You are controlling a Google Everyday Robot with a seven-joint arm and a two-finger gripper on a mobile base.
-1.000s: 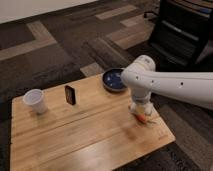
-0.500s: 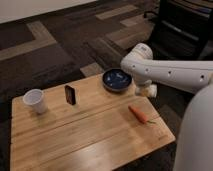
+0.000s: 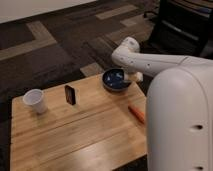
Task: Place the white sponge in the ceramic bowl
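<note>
Gripper (image 3: pixel 134 77) sits right of frame centre, at the right rim of the ceramic bowl (image 3: pixel 115 80), which rests at the far edge of the wooden table (image 3: pixel 75 135). A pale object at the gripper looks like the white sponge (image 3: pixel 135 76), just beside the bowl's rim; jaw state cannot be told. White cup (image 3: pixel 35 100) at left, dark upright block (image 3: pixel 70 94) between cup and bowl, orange carrot-like item (image 3: pixel 136 113) lower right.

The wooden table (image 3: pixel 75 135) carries a white cup (image 3: pixel 35 100) at nine o'clock and a dark phone (image 3: pixel 70 94) upright near centre. The ceramic bowl (image 3: pixel 114 81) sits at one o'clock, the tool (image 3: pixel 134 77) at its right rim. An orange carrot (image 3: pixel 136 113) lies at three o'clock.
</note>
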